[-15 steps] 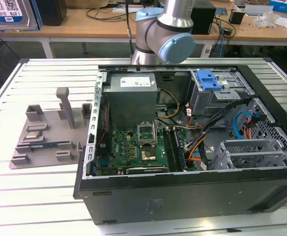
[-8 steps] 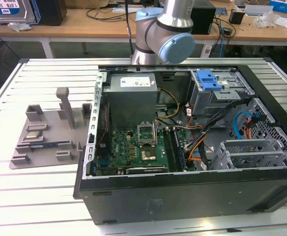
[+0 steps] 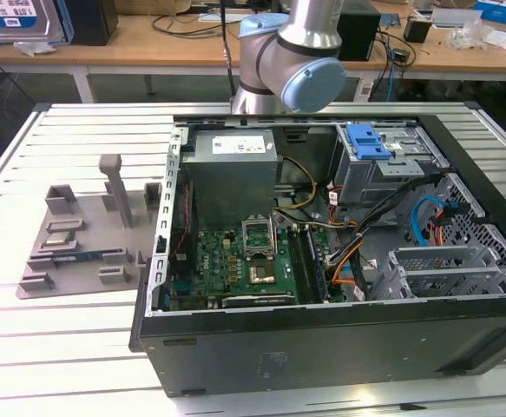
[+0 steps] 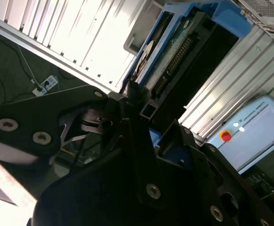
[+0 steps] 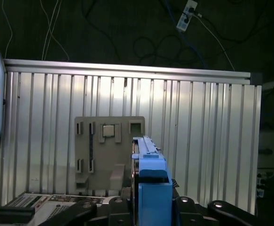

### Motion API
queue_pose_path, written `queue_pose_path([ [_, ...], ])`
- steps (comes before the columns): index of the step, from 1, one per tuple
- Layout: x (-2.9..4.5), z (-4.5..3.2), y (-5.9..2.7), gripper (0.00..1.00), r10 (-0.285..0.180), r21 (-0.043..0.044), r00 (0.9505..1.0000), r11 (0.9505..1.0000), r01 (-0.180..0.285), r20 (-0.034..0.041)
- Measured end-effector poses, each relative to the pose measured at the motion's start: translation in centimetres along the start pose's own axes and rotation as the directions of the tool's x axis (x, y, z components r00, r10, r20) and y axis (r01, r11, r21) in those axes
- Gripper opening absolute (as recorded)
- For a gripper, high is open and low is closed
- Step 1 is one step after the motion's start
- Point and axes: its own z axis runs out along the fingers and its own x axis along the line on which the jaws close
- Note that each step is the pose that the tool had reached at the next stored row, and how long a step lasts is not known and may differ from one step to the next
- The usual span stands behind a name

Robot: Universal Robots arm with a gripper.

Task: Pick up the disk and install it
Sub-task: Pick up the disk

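Disk: the flat silver-grey hard drive with blue plastic side rails (image 5: 149,162) is up in the air, gripped in the tool, high over the slatted aluminium tabletop (image 3: 70,347). The labelled, blue-edged slab in the exterior view's upper left corner looks to be the same disk.
Tool: the dark tool (image 5: 152,205) is clenched on the disk, with a finger on each side.
Handling: I judge it stiff, fairly heavy and sensitive to shock. The metal is smooth, so a slip is possible.
Hold: take it by the flat faces or the rails, away from the connector pins.
Pointing: it stands on edge, seen edge-on in the first wrist view. Its length seems to run out from the tool towards the tabletop, though I cannot be sure this is the long axis.
Tray: the grey plastic fixture tray (image 3: 66,285) lies below.
Case: the open black computer case (image 3: 322,339) sits to the exterior view's right of the tray.
Cage: a grey metal drive cage (image 3: 383,174) with a blue latch (image 3: 367,141) stands inside the case.
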Motion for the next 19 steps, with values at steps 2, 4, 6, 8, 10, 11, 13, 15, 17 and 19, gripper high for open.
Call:
queue_pose_path([
  [2,0.12,0.02,-1.1,0.37,0.0,-0.002,1.0,1.0,0.0,0.0001],
  [4,0.18,0.07,-2.35,0.37,0.0,-0.0031,1.0,1.0,0.0,0.0001],
  [6,0.23,0.11,-3.38,0.37,0.0,-0.004,1.0,1.0,0.0,0.0002],
  [8,0.31,0.15,-4.9,0.37,0.0,-0.0054,1.0,1.0,0.0,0.0002],
  [10,0.38,0.2,-6.24,0.37,-0.001,-0.0063,1.0,1.0,0.001,0.0004],
  [11,0.42,0.2,-6.91,0.37,-0.001,-0.0069,1.0,1.0,0.001,0.0003],
  [13,0.48,0.23,-8.18,0.37,-0.001,-0.0081,1.0,1.0,0.001,0.0004],
  [15,0.56,0.26,-9.65,0.37,-0.002,-0.0097,1.0,1.0,0.002,0.0004],
  [17,0.61,0.29,-10.69,0.37,-0.002,-0.0107,1.0,0.9999,0.002,0.0005],
  [19,0.68,0.3,-11.86,0.37,-0.003,-0.0122,1.0,0.9999,0.003,0.0005],
])
